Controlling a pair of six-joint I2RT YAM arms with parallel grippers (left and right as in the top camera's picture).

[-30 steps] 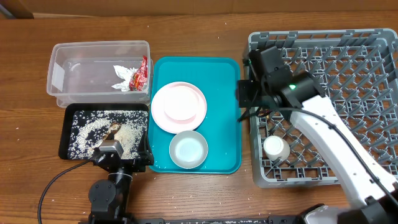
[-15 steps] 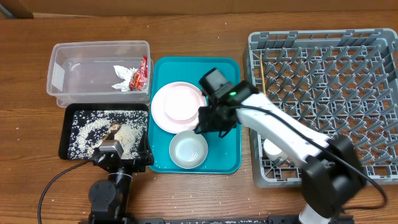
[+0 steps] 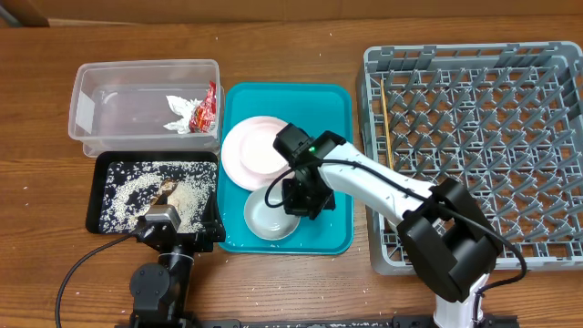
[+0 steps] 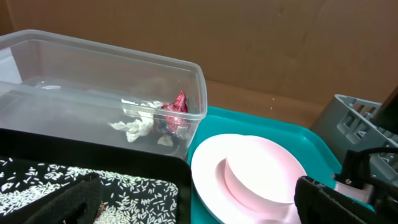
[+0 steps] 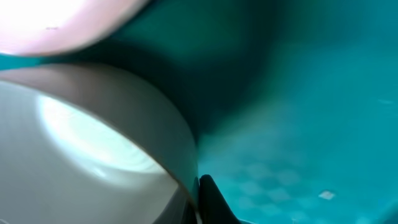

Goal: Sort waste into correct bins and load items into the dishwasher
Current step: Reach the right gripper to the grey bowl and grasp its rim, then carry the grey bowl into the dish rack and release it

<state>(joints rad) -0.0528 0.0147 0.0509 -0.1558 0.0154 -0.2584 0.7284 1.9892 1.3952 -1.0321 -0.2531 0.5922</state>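
Right gripper (image 3: 299, 197) at the right rim of a small white bowl (image 3: 267, 219) on the teal tray (image 3: 332, 118); one dark fingertip (image 5: 208, 198) just outside that rim, the jaws shut on it. Just behind the bowl, pink plate (image 3: 255, 150). Spread wide, left gripper (image 4: 199, 208) by the black tray (image 3: 91, 214) of rice (image 3: 137, 187). In the clear tub (image 3: 118, 100), tissue (image 3: 180, 111) and red wrapper (image 3: 209, 105).

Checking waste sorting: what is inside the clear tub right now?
The clear tub holds a crumpled white tissue and a red wrapper, both at its right end in the overhead view. Anything beneath those two is covered.
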